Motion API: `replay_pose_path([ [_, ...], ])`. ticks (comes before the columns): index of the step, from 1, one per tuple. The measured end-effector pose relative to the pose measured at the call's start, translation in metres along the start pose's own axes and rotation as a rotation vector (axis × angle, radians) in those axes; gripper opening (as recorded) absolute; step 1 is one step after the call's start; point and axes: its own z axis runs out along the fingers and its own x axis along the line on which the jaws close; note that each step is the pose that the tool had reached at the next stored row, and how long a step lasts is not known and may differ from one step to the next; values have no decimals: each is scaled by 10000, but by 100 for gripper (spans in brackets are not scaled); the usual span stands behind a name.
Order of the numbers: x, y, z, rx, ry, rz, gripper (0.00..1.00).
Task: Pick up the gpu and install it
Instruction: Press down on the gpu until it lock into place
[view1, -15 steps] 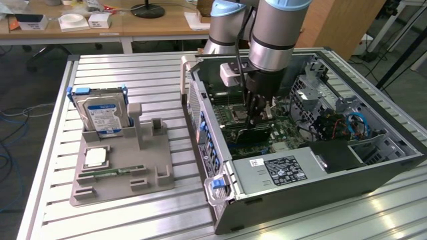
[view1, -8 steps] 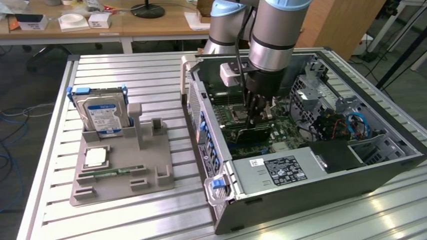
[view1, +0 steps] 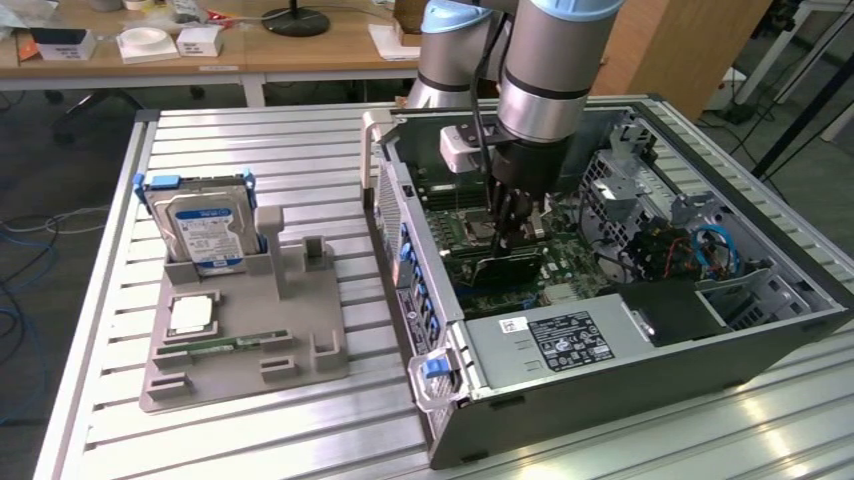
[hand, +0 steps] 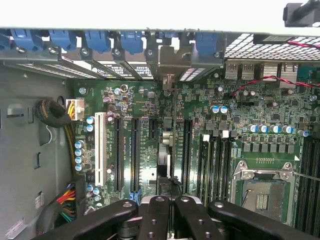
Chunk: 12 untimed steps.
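Note:
The gpu (view1: 509, 268) is a thin dark card standing upright inside the open computer case (view1: 747, 350), low over the green motherboard (view1: 567, 262). My gripper (view1: 513, 240) reaches straight down into the case and is shut at the card's upper edge. In the wrist view the gpu (hand: 166, 150) shows edge-on between two long black expansion slots (hand: 134, 155), with its pale metal bracket (hand: 169, 62) against the case's rear slot openings. My gripper (hand: 169, 201) has its black fingers (hand: 154, 217) pressed together with nothing between them. Whether the card's lower edge sits in a slot is hidden.
Outside the case, at the exterior view's left, a grey holder (view1: 300, 350) on the slatted table (view1: 267, 150) carries an upright hard drive (view1: 203, 232) and a green memory stick (view1: 214, 347). A CPU socket (hand: 262, 192), memory slots (hand: 212, 165) and a cable bundle (hand: 55, 115) flank the card.

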Motion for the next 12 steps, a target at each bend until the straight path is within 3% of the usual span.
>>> replay_pose_path([
  [6,-8,35,-2,-2,6,-3,11],
  [7,-9,42,7,-18,1,-5,11],
  [8,-9,42,13,-87,-3,-10,11],
  [9,-10,43,22,-110,-4,-10,11],
  [12,-11,45,71,-126,-3,-9,11],
])
